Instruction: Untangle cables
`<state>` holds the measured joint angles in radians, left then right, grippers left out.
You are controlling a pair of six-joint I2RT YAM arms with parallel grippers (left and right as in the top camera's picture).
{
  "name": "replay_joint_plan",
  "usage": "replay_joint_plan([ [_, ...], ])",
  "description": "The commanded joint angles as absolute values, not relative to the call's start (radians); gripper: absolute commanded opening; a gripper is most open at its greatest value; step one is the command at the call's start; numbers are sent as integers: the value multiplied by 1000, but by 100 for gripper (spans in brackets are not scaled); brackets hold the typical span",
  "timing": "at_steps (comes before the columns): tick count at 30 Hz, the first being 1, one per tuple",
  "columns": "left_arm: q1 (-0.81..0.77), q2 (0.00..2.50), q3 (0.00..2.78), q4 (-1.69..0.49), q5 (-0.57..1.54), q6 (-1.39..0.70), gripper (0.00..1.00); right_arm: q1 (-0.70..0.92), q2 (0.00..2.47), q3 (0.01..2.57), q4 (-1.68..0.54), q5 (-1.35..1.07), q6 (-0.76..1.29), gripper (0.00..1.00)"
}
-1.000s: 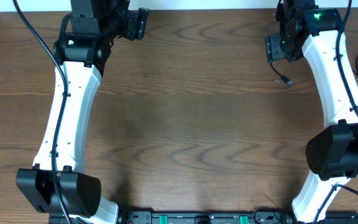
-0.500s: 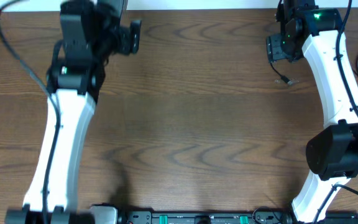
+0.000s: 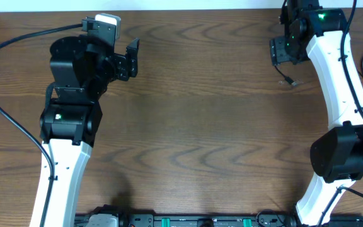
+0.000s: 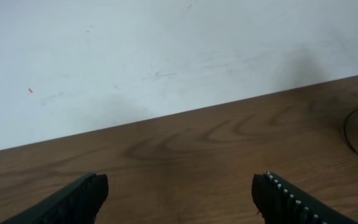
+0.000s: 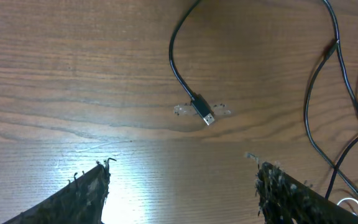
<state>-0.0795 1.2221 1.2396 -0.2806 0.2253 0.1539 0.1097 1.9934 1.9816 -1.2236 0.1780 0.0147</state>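
Wood table [image 5: 73, 74], cables [image 5: 199, 106] beyond right hand [image 5: 182, 168] — untouched

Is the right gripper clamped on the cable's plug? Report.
No: the right gripper stands open, and the plug lies free on the table.

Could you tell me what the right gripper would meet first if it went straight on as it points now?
Probably the plug of the black cable, lying on the table centred ahead of the open right gripper; depth is unclear, so it may touch bare wood first.
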Motion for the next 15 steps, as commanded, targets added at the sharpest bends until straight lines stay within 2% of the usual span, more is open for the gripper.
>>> replay_joint_plan([
  [1, -80, 1207, 1232, -274, 208, 133, 79, 112, 1990, 1985, -1230, 193, 33, 74],
  [15, -80, 974, 1046, -162, 196, 65, 80, 116, 1988, 1985, -1233, 192, 33, 74],
])
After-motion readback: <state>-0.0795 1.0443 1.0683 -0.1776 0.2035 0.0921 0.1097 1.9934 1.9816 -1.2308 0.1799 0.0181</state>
